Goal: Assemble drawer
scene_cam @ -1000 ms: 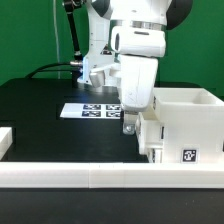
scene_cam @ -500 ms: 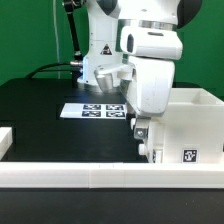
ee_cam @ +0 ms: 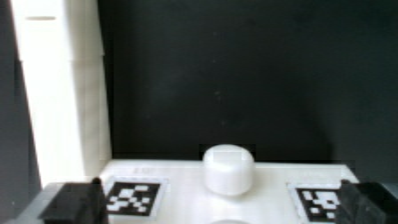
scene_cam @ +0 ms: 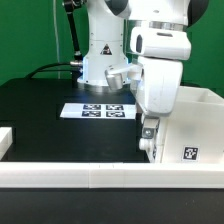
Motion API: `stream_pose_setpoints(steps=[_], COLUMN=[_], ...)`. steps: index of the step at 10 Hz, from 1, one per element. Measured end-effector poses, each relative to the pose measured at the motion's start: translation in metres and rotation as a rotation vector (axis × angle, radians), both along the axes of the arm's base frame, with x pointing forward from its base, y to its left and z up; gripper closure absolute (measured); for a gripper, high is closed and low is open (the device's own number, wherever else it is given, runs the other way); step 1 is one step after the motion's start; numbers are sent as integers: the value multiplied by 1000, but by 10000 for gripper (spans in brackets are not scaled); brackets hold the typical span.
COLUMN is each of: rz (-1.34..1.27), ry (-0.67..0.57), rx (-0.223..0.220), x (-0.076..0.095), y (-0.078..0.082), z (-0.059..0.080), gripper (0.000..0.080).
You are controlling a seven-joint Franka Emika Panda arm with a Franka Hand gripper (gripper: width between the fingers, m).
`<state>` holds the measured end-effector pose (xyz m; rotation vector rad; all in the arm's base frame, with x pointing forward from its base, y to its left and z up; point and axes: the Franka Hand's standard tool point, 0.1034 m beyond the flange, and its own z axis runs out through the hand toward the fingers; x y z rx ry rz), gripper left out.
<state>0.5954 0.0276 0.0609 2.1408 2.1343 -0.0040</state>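
Note:
The large white drawer case (scene_cam: 190, 125) stands at the exterior view's right with a square tag on its front. My gripper (scene_cam: 150, 130) hangs at the case's near left corner, over a white tray part (scene_cam: 152, 148). In the wrist view a white tray face (ee_cam: 267, 195) with a round knob (ee_cam: 226, 168) and two square tags lies between my fingers. The gripper (ee_cam: 226, 208) is open, with the jaws wide apart on either side of that face. I cannot tell whether the fingers touch it.
The marker board (scene_cam: 98, 110) lies on the black table behind the gripper. The long low white border wall (scene_cam: 90, 178) runs along the front and also shows in the wrist view (ee_cam: 54, 90). A small white part (scene_cam: 5, 140) sits at the exterior view's left edge.
The arm has moved toward the exterior view's right, with the gripper still at the case's left corner. The case has tilted slightly.

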Motion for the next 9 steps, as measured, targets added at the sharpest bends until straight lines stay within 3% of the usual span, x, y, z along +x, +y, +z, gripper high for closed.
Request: stream_pose_setpoints(steps=[4,6,7,9], rz=[-41,-70,-95,-93], ry=[-48,-117,-119,-113], rx=[-17,8,18,16], x=[4,-6,-16,-15], y=[-36,-55,-62,-61], z=[16,22,18,17], gripper=[151,151,151,151])
